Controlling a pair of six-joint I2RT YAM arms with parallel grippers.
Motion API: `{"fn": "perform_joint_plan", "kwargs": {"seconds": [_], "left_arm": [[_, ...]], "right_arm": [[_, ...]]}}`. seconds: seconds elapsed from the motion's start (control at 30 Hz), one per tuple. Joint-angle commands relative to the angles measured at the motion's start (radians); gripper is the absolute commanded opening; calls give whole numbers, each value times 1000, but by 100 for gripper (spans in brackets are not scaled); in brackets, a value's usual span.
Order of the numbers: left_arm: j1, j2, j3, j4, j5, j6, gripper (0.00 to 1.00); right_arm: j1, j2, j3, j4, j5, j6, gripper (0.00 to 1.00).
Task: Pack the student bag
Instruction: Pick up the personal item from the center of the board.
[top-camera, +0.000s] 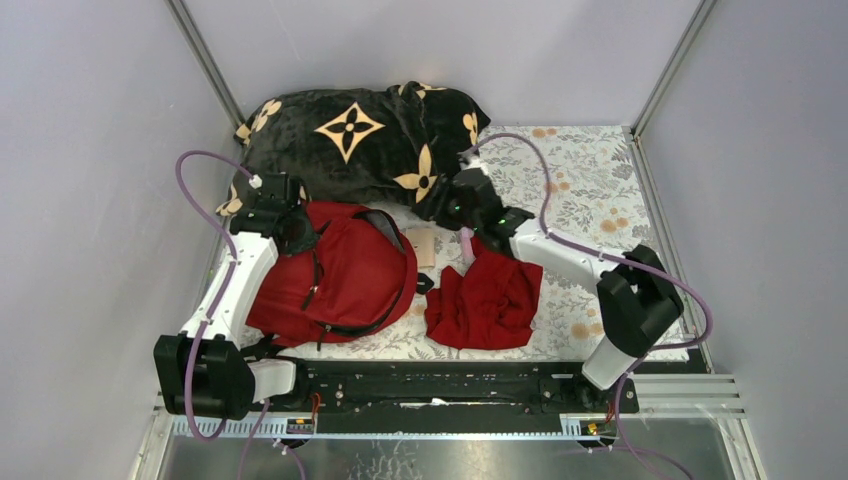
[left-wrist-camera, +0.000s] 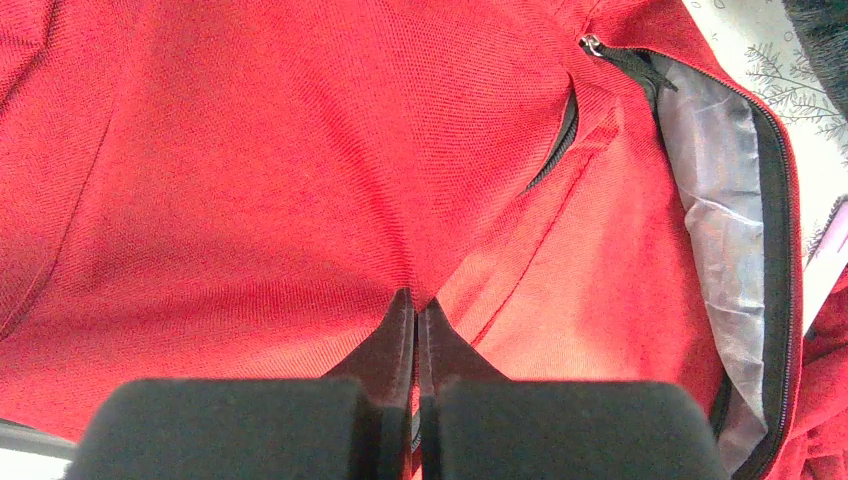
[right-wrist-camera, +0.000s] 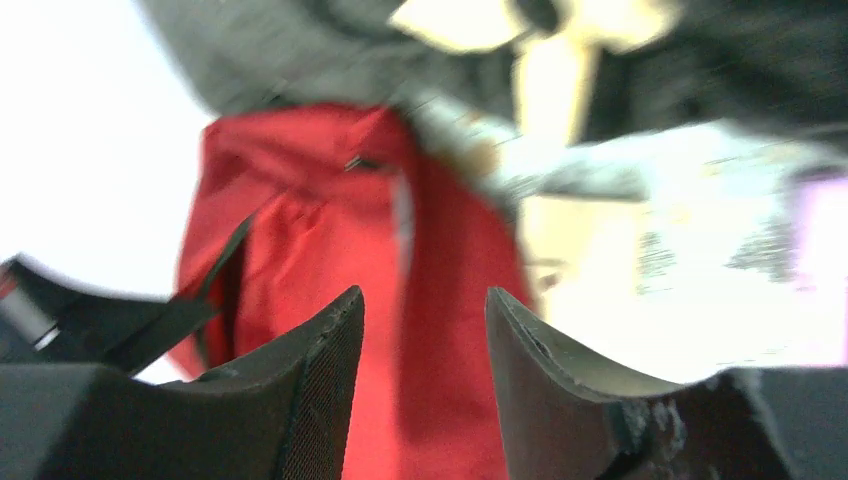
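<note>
Student bag (top-camera: 340, 275): lies flat on tabletop (top-camera: 590, 180), left of centre, main zipper open, grey lining showing.
Left fingers (left-wrist-camera: 395, 340): closed together, pinching bag's red fabric.
Right fingers (right-wrist-camera: 320, 370): apart, holding nothing, at edge of black blanket (top-camera: 350, 135), just beyond red cloth (top-camera: 485, 300).

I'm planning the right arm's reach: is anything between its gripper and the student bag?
Nothing upright. Only a flat tan item lies on the mat between the open right gripper and the student bag.

Matt woven red cloth student bag (left-wrist-camera: 250, 180), shiny grey lining (left-wrist-camera: 715, 200), plush black blanket (top-camera: 310, 165)
</note>
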Motion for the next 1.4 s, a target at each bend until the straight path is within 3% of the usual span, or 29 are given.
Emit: {"fn": "perform_joint_plan", "kwargs": {"seconds": [0.0,0.2,0.4,0.63,0.73,0.8,0.93,0.97,1.37], "left_arm": [[12,2,0,70,12,-3,0],[15,-6,12,59,0,6,0],[16,-10,4,59,2,1,0],[15,-18,8,61,2,2,0],[15,-21,6,61,3,2,0],[15,-22,3,62,3,2,0],[15,-22,1,63,6,4,0],[15,-22,1,64,8,3,0],[15,-35,8,62,7,7,0]], "right_arm": [[-91,5,-22,-165,193,-110,54],[-148,114,-23,-160,-35,-156,56],[-148,219,0,-154,-126,-169,62],[-149,295,-33,2,-262,-88,55],[-148,307,-46,36,-271,-60,50],[-150,303,-55,41,-252,-48,41],[-166,274,-81,50,-221,-32,5],[-170,262,-84,48,-215,-32,0],[-179,-88,-106,-70,-47,-155,0]]}}
